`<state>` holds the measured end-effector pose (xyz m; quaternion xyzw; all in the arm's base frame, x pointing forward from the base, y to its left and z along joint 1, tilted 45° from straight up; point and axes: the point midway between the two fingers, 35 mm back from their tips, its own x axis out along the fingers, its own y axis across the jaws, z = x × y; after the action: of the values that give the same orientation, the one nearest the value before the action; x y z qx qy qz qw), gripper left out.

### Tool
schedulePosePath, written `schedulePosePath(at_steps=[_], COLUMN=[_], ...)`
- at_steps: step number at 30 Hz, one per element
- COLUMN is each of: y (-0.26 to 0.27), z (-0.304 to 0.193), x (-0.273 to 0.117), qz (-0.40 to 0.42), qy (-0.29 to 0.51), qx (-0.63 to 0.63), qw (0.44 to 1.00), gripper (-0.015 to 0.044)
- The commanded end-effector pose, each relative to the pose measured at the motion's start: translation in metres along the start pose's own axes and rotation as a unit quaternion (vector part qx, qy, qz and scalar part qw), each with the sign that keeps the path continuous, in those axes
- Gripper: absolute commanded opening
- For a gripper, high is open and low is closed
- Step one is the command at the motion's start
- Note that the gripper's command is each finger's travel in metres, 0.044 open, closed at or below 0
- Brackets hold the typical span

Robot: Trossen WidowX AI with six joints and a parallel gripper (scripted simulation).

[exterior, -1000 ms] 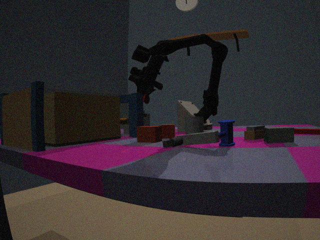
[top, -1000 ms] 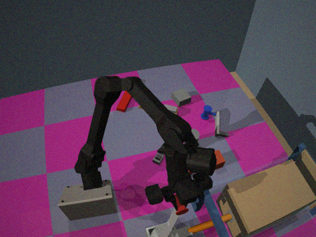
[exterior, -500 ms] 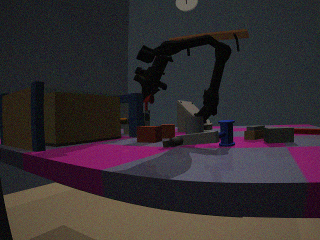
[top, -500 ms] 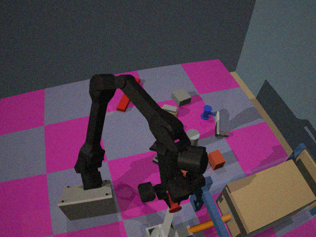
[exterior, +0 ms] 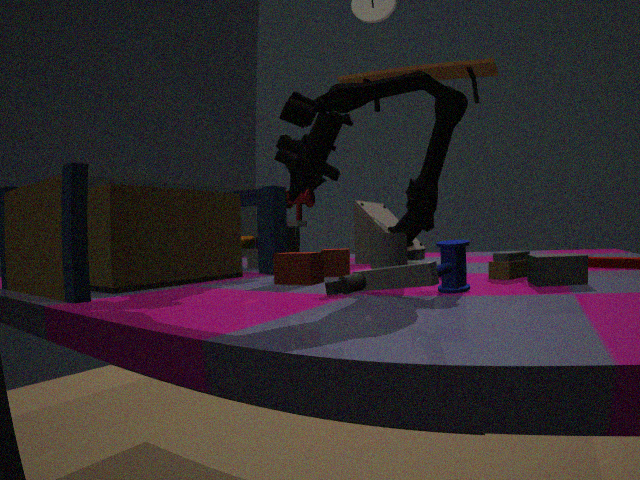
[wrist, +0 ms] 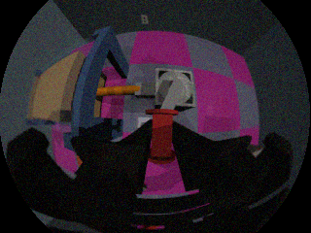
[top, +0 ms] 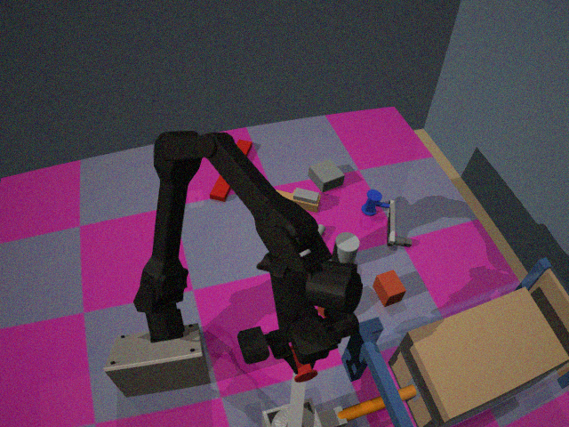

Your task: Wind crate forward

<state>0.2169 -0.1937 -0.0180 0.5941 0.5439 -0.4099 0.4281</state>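
My gripper [top: 296, 357] [exterior: 300, 197] [wrist: 161, 123] is shut on the red grip of the winch handle [top: 305, 372] [wrist: 162, 128]. The handle's pale arm [top: 297, 396] [wrist: 170, 97] reaches from the grip to the top of the winch [wrist: 190, 73]. The key and hole are hidden beneath it. An orange strap or bar [top: 367, 406] [wrist: 119, 90] runs from the winch through the blue steel frame [top: 385, 376] [exterior: 272, 229] [wrist: 87, 92] to the crate. The tan crate [top: 486, 353] [exterior: 175, 232] [wrist: 55, 92] looks flat, with a gap between its front and the frame.
An orange-red block [top: 388, 288] [exterior: 298, 268] lies near the frame. A blue spool-gripped crank [top: 372, 202] [exterior: 453, 266], a grey block [top: 326, 174] [exterior: 558, 269], a pale cylinder [top: 347, 248] and a red bar [top: 220, 189] lie farther off. The cubby's clear panels are hard to see.
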Motion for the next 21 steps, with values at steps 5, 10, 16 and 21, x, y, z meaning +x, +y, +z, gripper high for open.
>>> schedulePosePath(at_steps=[5,10,16,21], y=[-0.028,-0.035,-0.043,-0.05], z=[-0.007,-0.007,-0.006,-0.005], x=[0.007,0.007,0.007,0.007], qz=[-0.024,-0.025,-0.025,-0.025], qy=[0.017,0.017,0.017,0.017], qx=[0.013,0.013,0.013,0.013], qw=[0.999,0.999,0.999,0.999], gripper=[0.0,0.0,0.0,0.0])
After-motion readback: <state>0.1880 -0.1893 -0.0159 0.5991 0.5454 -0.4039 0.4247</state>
